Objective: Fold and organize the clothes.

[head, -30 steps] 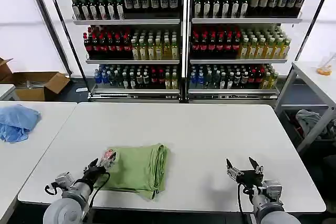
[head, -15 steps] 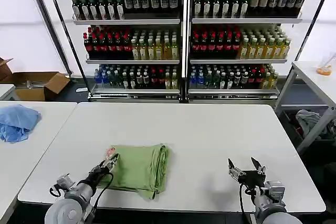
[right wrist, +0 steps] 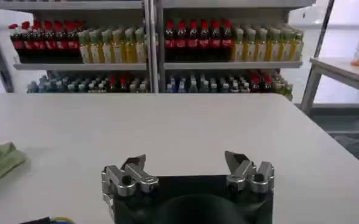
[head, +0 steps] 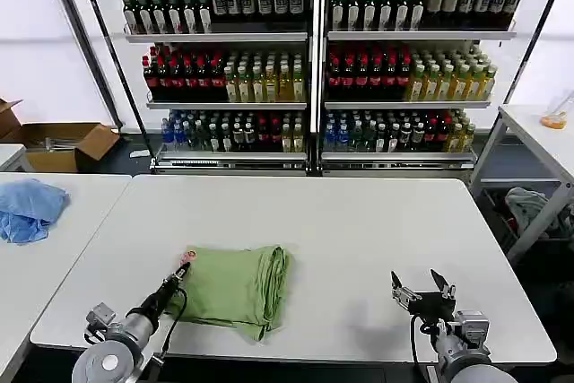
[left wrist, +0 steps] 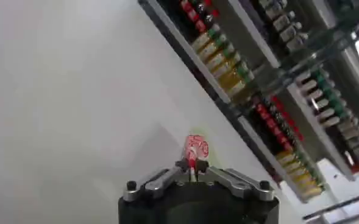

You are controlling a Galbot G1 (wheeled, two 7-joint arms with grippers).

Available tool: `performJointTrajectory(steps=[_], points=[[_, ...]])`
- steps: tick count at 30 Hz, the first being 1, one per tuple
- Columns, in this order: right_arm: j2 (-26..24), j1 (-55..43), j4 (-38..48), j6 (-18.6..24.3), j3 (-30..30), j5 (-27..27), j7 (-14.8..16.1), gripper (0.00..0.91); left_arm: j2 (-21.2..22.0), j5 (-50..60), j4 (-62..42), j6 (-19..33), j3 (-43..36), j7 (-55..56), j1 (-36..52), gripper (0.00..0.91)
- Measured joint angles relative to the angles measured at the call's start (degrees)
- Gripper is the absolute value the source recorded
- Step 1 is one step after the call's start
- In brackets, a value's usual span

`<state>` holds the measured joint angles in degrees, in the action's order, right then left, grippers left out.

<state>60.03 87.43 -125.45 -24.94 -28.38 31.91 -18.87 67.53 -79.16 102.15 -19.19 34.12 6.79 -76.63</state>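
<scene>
The white tabletop [head: 359,230] carries the work, with a stocked bottle shelf [head: 314,60] seen beyond it at twelve o'clock and a side table at nine o'clock on which a light blue garment [head: 29,208] lies apart from the task.

The light green polo shirt [head: 235,280] is found on the tabletop toward seven o'clock of its middle, near the front edge. It is already folded into a compact rectangle, with stacked fold edges bunched along its three o'clock side, so the folding is judged to be largely done and what remains is tidying or placing.

The left gripper [head: 179,277] is held low at the shirt's nine o'clock corner. In the left wrist view the jaws are seen clenched on a thin edge of fabric, the red-and-white cartoon print [left wrist: 196,147] showing just beyond their tips. A corner pinch is probably used because soft cloth can be dragged or flattened from an edge without disturbing the folded layers.

The right gripper [head: 422,285] is parked at five o'clock, well apart from the shirt, jaws released and spread, grasping nothing, presumably kept clear.
</scene>
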Motion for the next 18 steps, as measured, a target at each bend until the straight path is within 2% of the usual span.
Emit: performJointTrajectory(steps=[10,14,18], points=[[0.0,0.0,-0.4,0.0,-0.4,0.4,0.0,0.907,0.2,-7.2,2.5,-0.3,6.2,0.5,-0.2,0.030],[-0.4,-0.4,-0.2,0.2,-0.2,0.7,0.1,0.907,-2.8,-6.6,4.2,-1.4,11.4,-0.4,-1.2,0.030],[-0.5,-1.0,0.3,0.4,-0.1,1.0,0.2,0.907,-7.9,-4.2,6.7,-3.0,16.9,-1.5,-2.5,0.030]])
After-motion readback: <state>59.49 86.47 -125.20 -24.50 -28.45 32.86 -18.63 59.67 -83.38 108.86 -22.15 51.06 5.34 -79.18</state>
